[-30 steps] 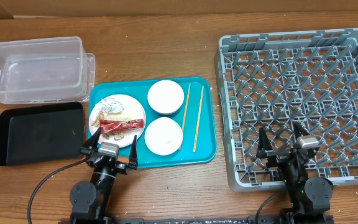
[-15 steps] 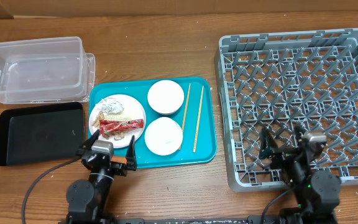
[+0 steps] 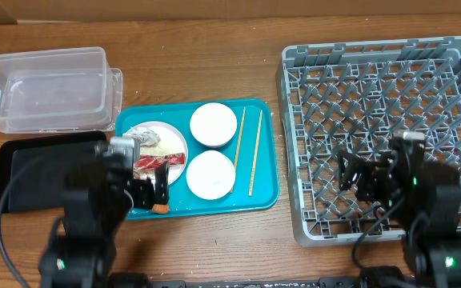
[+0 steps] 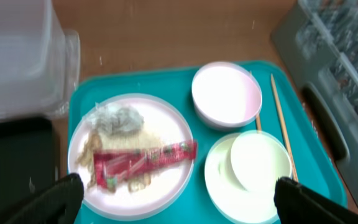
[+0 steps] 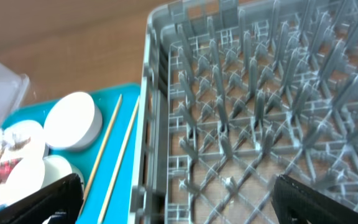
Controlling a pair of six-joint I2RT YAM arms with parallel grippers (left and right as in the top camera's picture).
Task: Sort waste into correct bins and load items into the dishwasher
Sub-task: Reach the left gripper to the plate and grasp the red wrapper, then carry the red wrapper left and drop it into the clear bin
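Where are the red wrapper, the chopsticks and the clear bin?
red wrapper point(image 4: 145, 163), left wrist view, middle of the wrapper.
chopsticks point(image 3: 255, 152), overhead view, mid-shaft of one stick.
clear bin point(image 3: 50, 94), overhead view, its bare floor.

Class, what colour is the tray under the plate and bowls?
The tray is teal; clearest in left wrist view.

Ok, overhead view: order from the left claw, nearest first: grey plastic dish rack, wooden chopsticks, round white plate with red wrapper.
1. Round white plate with red wrapper, beneath the left claw.
2. Wooden chopsticks, further right.
3. Grey plastic dish rack, far right.
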